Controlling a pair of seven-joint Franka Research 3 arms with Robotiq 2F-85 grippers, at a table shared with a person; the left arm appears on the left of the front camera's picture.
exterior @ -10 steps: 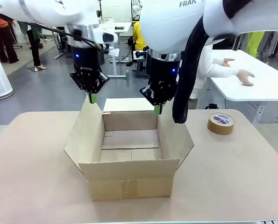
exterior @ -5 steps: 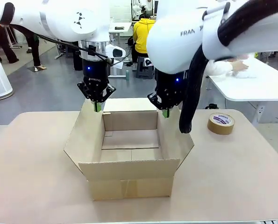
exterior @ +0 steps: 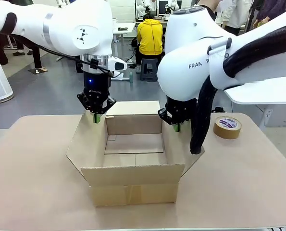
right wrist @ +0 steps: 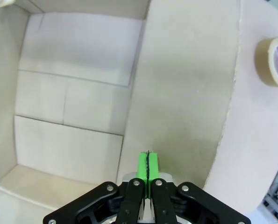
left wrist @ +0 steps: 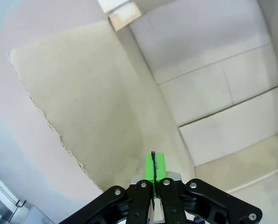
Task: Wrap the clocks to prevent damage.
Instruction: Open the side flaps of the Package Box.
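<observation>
An open cardboard box (exterior: 133, 178) stands in the middle of the table, its inside bare and its flaps spread outward. The clocks are out of view. My left gripper (exterior: 96, 118) is shut with nothing between its green pads, its tips at the far end of the box's left flap (left wrist: 82, 102). My right gripper (exterior: 176, 127) is also shut and holds nothing, low over the right flap (right wrist: 185, 93) near its far end. In the wrist views each gripper, left (left wrist: 153, 161) and right (right wrist: 148, 161), points down at its flap; whether the tips touch the cardboard I cannot tell.
A roll of brown tape (exterior: 227, 127) lies on the table right of the box, seen also in the right wrist view as the tape roll (right wrist: 274, 56). The tan table (exterior: 32, 173) has free room on both sides. People sit and stand at desks far behind.
Both grippers have come down toward the side flaps; the right one also moved rightward, and the right flap leans slightly farther out. A person's hand at the white table behind has gone.
</observation>
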